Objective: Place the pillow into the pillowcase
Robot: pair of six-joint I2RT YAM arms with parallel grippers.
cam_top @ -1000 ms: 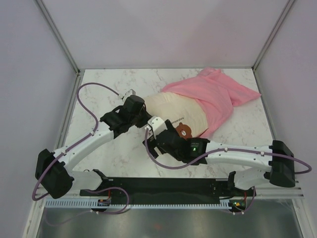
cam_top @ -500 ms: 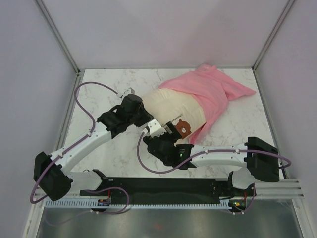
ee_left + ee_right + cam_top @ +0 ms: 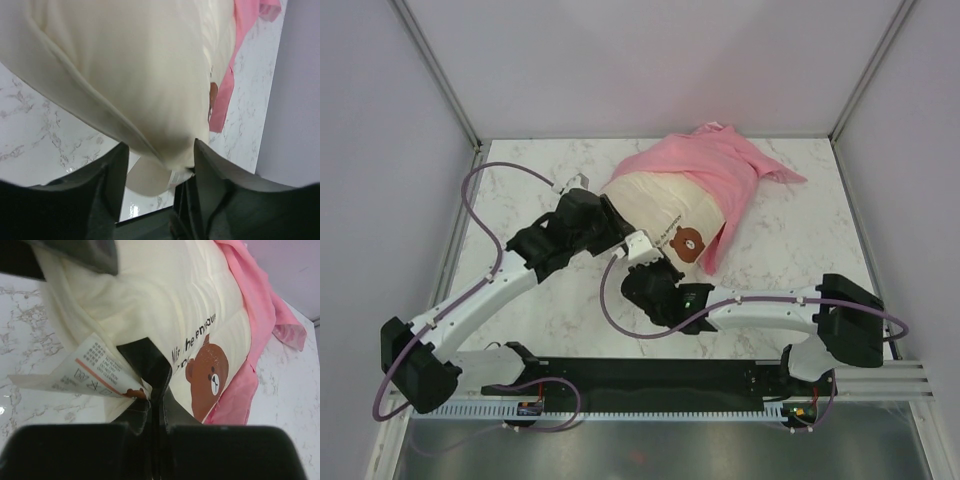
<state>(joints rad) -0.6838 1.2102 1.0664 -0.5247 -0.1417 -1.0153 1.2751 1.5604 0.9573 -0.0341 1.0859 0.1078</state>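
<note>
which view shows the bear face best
Right wrist: the bear face sits close and clear, beside the text. Top external shows it tiny on the pillow; left wrist catches only a brown sliver.

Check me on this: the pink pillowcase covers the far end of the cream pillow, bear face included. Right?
No. The pillowcase covers the far end of the pillow, but the bear face lies bare outside it; the right wrist view shows it.

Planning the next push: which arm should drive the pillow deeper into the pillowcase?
Right, probably. The right gripper is shut on the pillow at its near edge beside the bear, so it can push toward the pillowcase. The left gripper has its jaws apart around a corner.
</note>
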